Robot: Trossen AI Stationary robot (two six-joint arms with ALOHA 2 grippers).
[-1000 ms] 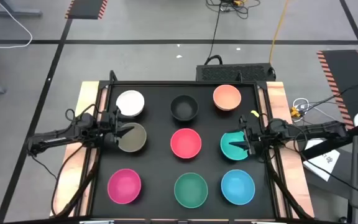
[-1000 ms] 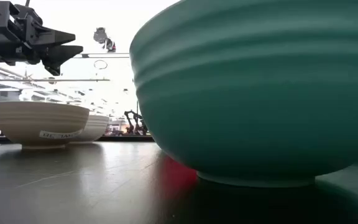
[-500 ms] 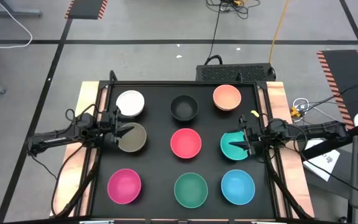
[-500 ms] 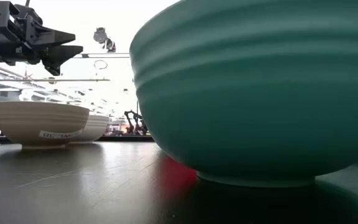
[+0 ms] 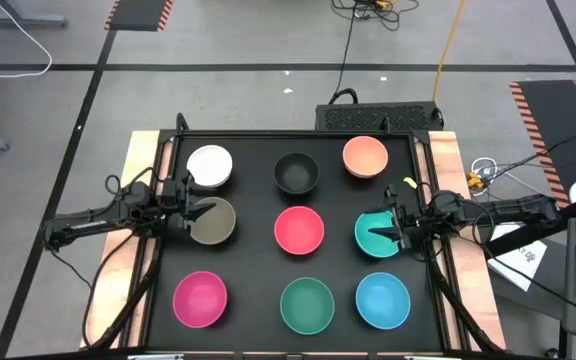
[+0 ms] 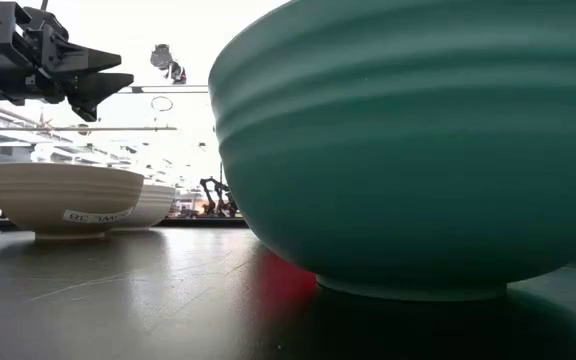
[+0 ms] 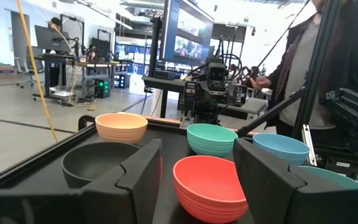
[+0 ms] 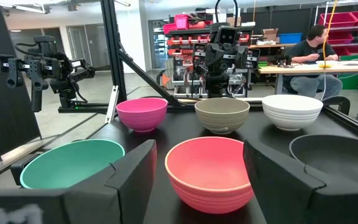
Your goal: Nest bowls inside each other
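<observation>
Looking straight down on the desk (image 5: 268,205), we see nine bowls set apart in a three-by-three grid, none nested. Taking the red bowl (image 5: 299,229) as the centre of a clock in the high view, the black bowl (image 5: 296,173) lies at 12 o'clock, the peach bowl (image 5: 365,156) toward 1, the teal bowl (image 5: 371,232) at 3, the blue bowl (image 5: 382,300) toward 5, the green bowl (image 5: 307,305) at 6, the magenta bowl (image 5: 200,298) toward 7, the olive-tan bowl (image 5: 215,222) at 9 and the white bowl (image 5: 210,166) toward 11.

We find the left gripper (image 5: 194,211) over the 9 o'clock rim of the olive-tan bowl, its fingers parted and grasping nothing; its wrist view shows both dark fingers spread with the red bowl framed between them. In the low view it hangs in the air above the olive-tan bowl, clear of the rim.

We find the right gripper (image 5: 398,231) over the 3 o'clock rim of the teal bowl, likewise released and empty, with the red bowl showing between its spread fingers in its own wrist view.

A person (image 8: 316,50) sits at a bench in the room beyond the desk.
</observation>
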